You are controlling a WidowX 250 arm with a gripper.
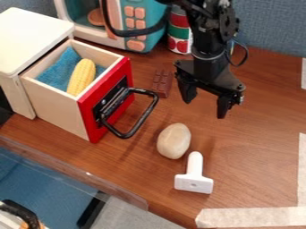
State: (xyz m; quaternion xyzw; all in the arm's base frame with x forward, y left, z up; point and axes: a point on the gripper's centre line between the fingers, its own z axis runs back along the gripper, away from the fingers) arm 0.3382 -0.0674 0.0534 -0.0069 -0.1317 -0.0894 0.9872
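I have my black arm [210, 40] coming in from the top edge of the camera view, its lower part hanging almost straight down over the desk [263, 147]. At its end, the black two-finger gripper [206, 105] points downward, its two fingers spread well apart with a gap between them. I see it between a brown toy chocolate bar [162, 83], which lies near it on the left of the view, and a smooth beige oval, potato-like object [174, 141] lower down, toward the camera. Just beside that oval lies a white plastic T-shaped tool [193, 179], its handle pointing back toward the arm.

On my view's left, a light wooden drawer with a red front [104, 103] and a black bar handle [138, 117] stands pulled out from a white-topped cabinet [31, 36]. Inside it, a yellow toy corn cob [82, 77] rests on a blue cloth [64, 67]. Behind, near the wall, I see a teal and white toy microwave [149, 27] and a red and green can [179, 33] beside the arm.
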